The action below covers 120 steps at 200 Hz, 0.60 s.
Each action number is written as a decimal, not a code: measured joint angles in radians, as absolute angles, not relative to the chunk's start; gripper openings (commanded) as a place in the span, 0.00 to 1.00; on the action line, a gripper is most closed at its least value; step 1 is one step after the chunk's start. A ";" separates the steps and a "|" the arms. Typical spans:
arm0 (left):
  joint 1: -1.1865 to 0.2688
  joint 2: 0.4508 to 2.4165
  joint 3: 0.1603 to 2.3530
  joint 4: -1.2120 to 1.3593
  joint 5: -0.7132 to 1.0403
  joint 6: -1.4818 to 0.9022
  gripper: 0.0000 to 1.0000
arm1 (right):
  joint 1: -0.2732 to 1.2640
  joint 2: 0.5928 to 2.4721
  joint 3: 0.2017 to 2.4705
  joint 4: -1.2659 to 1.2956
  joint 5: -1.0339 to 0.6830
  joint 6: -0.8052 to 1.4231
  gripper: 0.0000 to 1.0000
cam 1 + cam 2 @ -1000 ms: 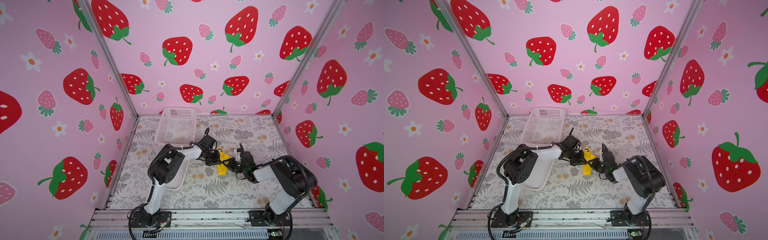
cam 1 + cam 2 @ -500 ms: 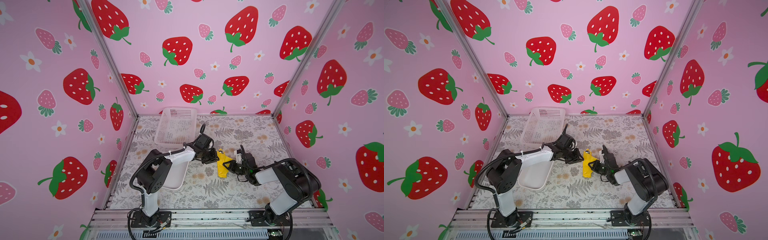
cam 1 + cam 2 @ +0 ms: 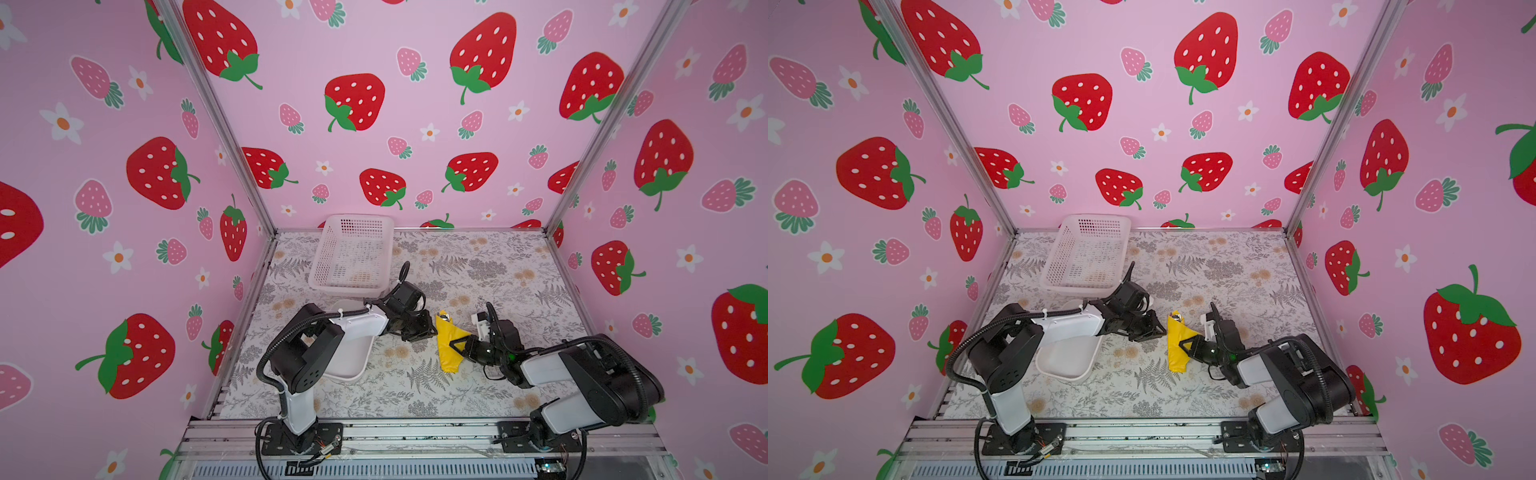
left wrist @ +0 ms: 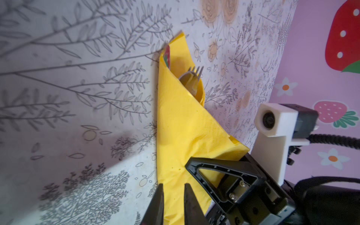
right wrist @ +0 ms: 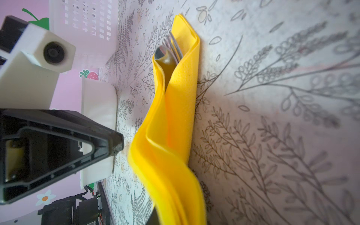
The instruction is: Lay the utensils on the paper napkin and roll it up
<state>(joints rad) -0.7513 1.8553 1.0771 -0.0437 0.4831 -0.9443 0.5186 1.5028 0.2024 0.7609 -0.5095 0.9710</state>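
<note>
The yellow paper napkin (image 3: 446, 351) (image 3: 1176, 351) lies mid-table, folded lengthwise around the utensils. Fork tines (image 4: 196, 71) and a spoon bowl (image 5: 164, 56) stick out of its far end; the knife is hidden. My right gripper (image 3: 457, 347) (image 3: 1185, 345) is shut on a flap of the napkin (image 5: 175, 116), pulled out to the right. My left gripper (image 3: 430, 330) (image 4: 172, 187) sits just left of the napkin (image 4: 185, 126), jaws slightly apart and holding nothing. In the right wrist view its fingertip (image 5: 116, 145) stands a small gap away from the paper.
A white mesh basket (image 3: 353, 253) (image 3: 1088, 249) stands at the back left. A white tray (image 3: 349, 361) (image 3: 1067, 357) lies under the left forearm. Pink strawberry walls close in the floral table on three sides.
The left gripper opened a little and drew back off the napkin, its elbow swinging toward the front. The right gripper kept its hold on the flap.
</note>
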 measured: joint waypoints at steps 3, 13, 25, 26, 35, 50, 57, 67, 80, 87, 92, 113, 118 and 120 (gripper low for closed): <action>-0.754 1.860 1.079 -0.041 0.484 -0.948 0.22 | 0.519 1.503 0.202 0.761 -0.509 0.972 0.14; -0.760 1.875 1.082 -0.028 0.485 -0.955 0.22 | 0.519 1.502 0.202 0.760 -0.509 0.975 0.14; -0.766 1.892 1.082 -0.021 0.491 -0.967 0.22 | 0.519 1.502 0.202 0.760 -0.508 0.980 0.15; -0.767 1.894 1.082 -0.020 0.491 -0.969 0.22 | 0.519 1.502 0.202 0.760 -0.508 0.980 0.15; -0.767 1.906 1.082 -0.017 0.495 -0.975 0.22 | 0.519 1.502 0.202 0.758 -0.508 0.986 0.16; -0.769 1.917 1.082 -0.016 0.499 -0.983 0.21 | 0.519 1.502 0.202 0.755 -0.506 0.993 0.16; -0.769 1.920 1.082 -0.015 0.499 -0.985 0.21 | 0.519 1.502 0.202 0.754 -0.506 0.995 0.16; -0.770 1.923 1.084 -0.016 0.500 -0.989 0.21 | 0.519 1.502 0.202 0.754 -0.506 0.998 0.16; -0.771 1.927 1.085 -0.018 0.501 -0.993 0.20 | 0.519 1.503 0.202 0.755 -0.506 1.001 0.16; -0.772 1.930 1.087 -0.018 0.501 -0.994 0.20 | 0.519 1.504 0.202 0.755 -0.506 1.002 0.17; -0.772 1.933 1.089 -0.019 0.502 -0.995 0.20 | 0.519 1.505 0.202 0.756 -0.506 1.003 0.17; -0.773 1.950 1.096 -0.021 0.502 -0.996 0.20 | 0.519 1.506 0.202 0.757 -0.506 1.007 0.18; -0.773 1.956 1.099 -0.023 0.502 -0.996 0.20 | 0.519 1.506 0.202 0.758 -0.506 1.008 0.18; -0.773 1.956 1.099 -0.024 0.501 -0.996 0.20 | 0.519 1.506 0.202 0.758 -0.506 1.009 0.18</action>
